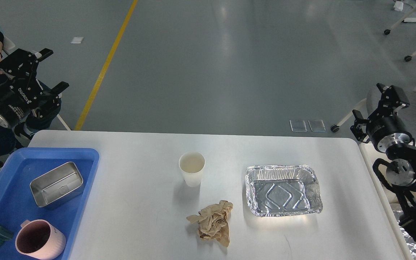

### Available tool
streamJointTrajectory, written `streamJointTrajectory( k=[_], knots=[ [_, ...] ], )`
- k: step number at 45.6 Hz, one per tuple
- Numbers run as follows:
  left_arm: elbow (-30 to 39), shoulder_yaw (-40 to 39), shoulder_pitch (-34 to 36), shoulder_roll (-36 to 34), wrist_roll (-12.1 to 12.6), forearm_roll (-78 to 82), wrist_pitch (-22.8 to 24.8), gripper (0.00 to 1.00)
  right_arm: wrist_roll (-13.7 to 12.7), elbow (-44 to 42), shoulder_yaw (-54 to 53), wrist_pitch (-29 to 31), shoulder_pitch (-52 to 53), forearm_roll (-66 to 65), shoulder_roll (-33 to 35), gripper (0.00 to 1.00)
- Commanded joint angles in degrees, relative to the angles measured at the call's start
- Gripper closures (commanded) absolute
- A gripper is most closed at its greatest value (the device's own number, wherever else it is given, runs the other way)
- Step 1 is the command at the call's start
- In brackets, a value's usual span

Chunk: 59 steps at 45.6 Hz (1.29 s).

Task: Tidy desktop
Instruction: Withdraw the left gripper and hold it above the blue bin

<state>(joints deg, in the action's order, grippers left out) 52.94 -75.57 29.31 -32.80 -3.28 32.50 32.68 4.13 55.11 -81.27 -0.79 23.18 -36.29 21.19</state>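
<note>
The desktop (139,202) needs clearing, so the spread-open left gripper (45,68), upper left, should probably approach the paper cup (192,168) top-down.

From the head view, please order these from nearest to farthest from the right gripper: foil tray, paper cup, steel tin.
1. Foil tray, right part of the desktop, nearest the right gripper.
2. Paper cup, at the centre.
3. Steel tin, in the blue tray at far left.

Glossy grey floor (229,65), yellow line (103,68)
</note>
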Motion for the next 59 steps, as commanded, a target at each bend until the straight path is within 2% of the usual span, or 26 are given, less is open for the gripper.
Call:
streamJointTrajectory(
  k=[1, 5, 17, 30, 48, 59],
  knots=[
    [-4.33, -0.19, -1.27, 3.87, -0.15, -14.46, -3.41, 0.02, 0.00, 0.00, 0.59, 0.00, -0.15, -0.01, 0.34, 0.00],
    [-6.27, -0.10, -1.63, 5.81, -0.23, -20.71, -5.25, 0.02, 0.00, -0.09, 0.76, 0.00, -0.33, -0.10, 0.26, 0.00],
    [-14.62, -4.14, -2.24, 16.26, -0.32, -25.03, -5.87, 0.02, 0.00, 0.00, 0.85, 0.00, -1.12, -0.10, 0.08, 0.00],
    [-16.82, -4.58, -1.72, 23.74, -0.94, -25.47, -6.57, 0.02, -0.08, 0.00, 1.64, 0.61, -1.03, 0.17, 0.34, 0.00],
    [-16.82, -5.37, -0.93, 24.53, -1.11, -25.47, -9.74, 0.02, 0.09, 0.00, 1.46, 1.67, -0.15, 0.69, -1.33, 0.00],
    [-16.82, -5.37, -1.01, 25.15, -1.20, -25.47, -9.92, 0.02, 1.76, 0.62, 0.76, 0.88, -0.50, 0.34, -1.59, 0.00]
  ],
)
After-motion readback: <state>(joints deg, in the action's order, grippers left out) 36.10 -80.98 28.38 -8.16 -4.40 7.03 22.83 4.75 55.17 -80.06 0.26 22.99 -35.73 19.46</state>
